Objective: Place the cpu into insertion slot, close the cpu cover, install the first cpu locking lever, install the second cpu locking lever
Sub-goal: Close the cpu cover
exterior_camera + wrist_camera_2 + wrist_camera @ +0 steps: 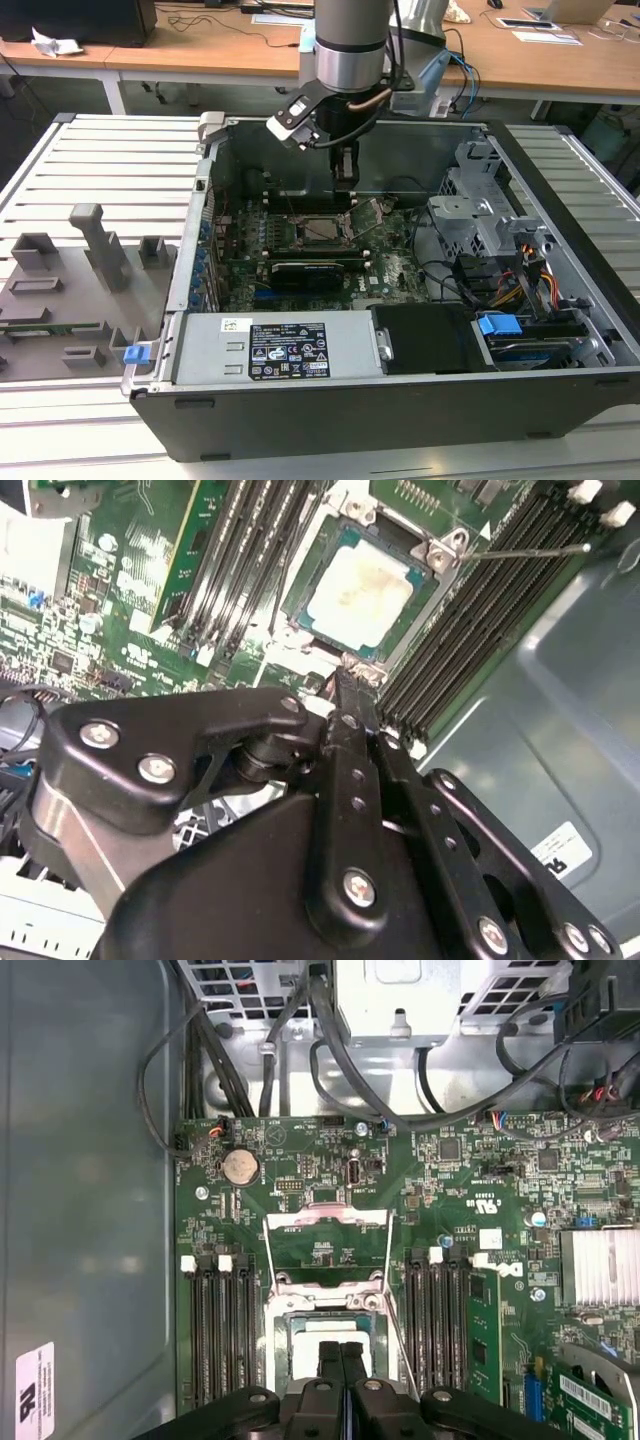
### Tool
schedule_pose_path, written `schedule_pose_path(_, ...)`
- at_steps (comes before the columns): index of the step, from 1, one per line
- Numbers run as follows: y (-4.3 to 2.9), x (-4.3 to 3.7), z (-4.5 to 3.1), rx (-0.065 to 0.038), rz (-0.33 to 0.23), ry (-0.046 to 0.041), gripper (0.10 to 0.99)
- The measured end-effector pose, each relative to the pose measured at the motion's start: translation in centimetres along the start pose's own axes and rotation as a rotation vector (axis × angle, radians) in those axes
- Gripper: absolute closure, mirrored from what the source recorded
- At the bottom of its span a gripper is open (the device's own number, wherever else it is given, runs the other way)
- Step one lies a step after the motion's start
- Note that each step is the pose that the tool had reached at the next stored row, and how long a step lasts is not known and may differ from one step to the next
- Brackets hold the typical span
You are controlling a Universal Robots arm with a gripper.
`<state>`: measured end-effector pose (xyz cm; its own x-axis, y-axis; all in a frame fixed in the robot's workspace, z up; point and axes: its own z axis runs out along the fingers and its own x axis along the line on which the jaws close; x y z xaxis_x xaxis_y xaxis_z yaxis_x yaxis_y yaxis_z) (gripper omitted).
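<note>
Pale silver, a little stained on top: that's the cpu (360,592), lying flat inside the insertion slot (285,1325). Its green edge sits square to the metal rim, so the placing looks done. The cpu cover (325,1222) is swung open and lies back toward the coin cell (240,1167), with bare board showing through its cut-out, and that leaves the chip exposed. One thin locking lever (525,550) juts out over the memory slots (480,610); it looks released, which would explain why the cover is free.

Now the gripper (341,1348): its two black fingers are pressed flat together with nothing between them. The tip hangs over the side of the socket toward the opened cover, and I can't tell whether it touches. Closed like that it makes a narrow poker rather than a clamp, better suited to nudging a plate or a wire, I'd judge. In the exterior view the arm drops straight down into the open computer case (300,415), over the motherboard (395,265).
</note>
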<state>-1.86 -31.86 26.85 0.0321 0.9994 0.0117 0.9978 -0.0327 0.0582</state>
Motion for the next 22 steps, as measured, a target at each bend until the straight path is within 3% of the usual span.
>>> schedule_pose_path(15, 2.29, 0.07, 0.13, 0.003, 0.000, -0.0005, 0.976)
schedule_pose_path(22, 2.99, 0.10, 0.17, 0.003, 0.000, -0.0006, 0.976)
